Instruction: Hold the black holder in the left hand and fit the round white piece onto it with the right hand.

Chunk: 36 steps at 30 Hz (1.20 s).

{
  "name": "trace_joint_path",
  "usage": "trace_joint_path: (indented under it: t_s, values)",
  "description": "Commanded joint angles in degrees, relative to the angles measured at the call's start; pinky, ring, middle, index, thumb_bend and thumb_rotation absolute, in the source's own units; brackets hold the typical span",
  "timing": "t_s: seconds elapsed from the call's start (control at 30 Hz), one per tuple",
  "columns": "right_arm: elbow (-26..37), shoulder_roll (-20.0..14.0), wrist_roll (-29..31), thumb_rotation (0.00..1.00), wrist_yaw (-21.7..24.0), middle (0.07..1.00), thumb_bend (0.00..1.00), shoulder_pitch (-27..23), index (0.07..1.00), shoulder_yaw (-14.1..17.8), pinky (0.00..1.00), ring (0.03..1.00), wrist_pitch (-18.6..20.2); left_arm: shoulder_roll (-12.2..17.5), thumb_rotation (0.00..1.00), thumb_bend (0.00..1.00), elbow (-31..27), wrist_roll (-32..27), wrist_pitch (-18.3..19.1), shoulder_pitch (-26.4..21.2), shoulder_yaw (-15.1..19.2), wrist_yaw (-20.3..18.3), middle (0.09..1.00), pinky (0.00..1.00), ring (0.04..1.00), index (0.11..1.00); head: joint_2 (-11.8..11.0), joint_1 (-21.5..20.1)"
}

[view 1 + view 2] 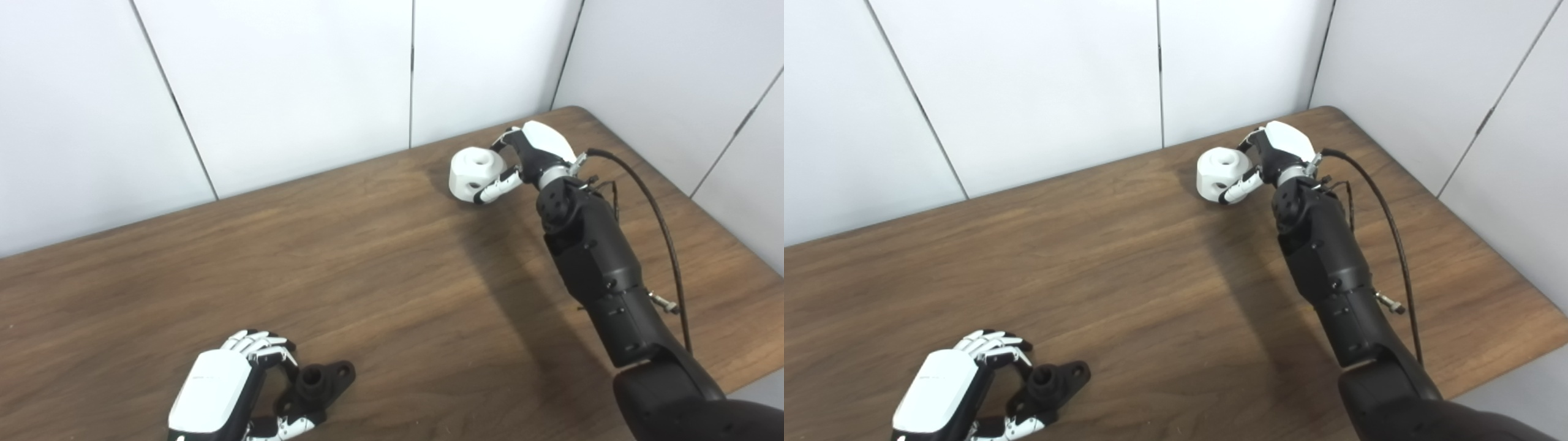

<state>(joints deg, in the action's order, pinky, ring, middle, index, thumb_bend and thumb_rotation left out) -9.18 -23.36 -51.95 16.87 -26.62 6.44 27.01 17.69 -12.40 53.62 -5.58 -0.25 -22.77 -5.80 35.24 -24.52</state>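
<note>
In the left eye view, my left hand (223,392) at the bottom left of the frame closes its fingers around the black plastic holder with a short tube and flat holed flange (318,383), resting on the brown wooden table (392,275). In the right eye view, at the upper centre, my right hand (1274,156) grips the round white piece with a centre hole (1222,171), thumb beneath it.

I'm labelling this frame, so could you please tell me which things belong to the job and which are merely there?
Part of the job:
- black holder, at the left hand
- round white piece, with the right hand fingers around it

Merely there:
- wooden table
- black cable along the right arm
</note>
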Motion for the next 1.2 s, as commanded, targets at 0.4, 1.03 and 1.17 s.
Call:
trace_joint_path:
  t_s: [0.4, 1.03, 1.17]
  values:
    - [1.00, -1.66, 0.03, 0.23, -1.59, 0.920, 0.87, -2.50, 0.645, -0.40, 1.00, 1.000, -0.11, 1.05, 0.05, 0.52, 1.20, 2.28, 1.03, 0.36, -0.41, -1.96, 0.720, 0.86, 0.801, 0.485, 0.26, -0.03]
    - [1.28, -2.64, 8.94, 0.13, -12.52, 0.868, 0.52, -0.61, 0.485, -1.90, 1.00, 0.988, -2.20, 1.09, 0.05, 0.52, 0.67, 2.82, 1.12, 0.72, -0.47, -2.09, 0.720, 0.86, 0.801, 0.485, 0.74, 0.01]
    - [1.49, -3.57, 9.81, 0.13, -13.41, 0.861, 0.52, -0.31, 0.484, -2.90, 1.00, 0.983, -2.43, 0.99, 0.05, 0.52, 0.61, 2.67, 1.23, 0.86, -0.49, -2.26, 0.722, 0.86, 0.804, 0.485, 0.79, -0.01]
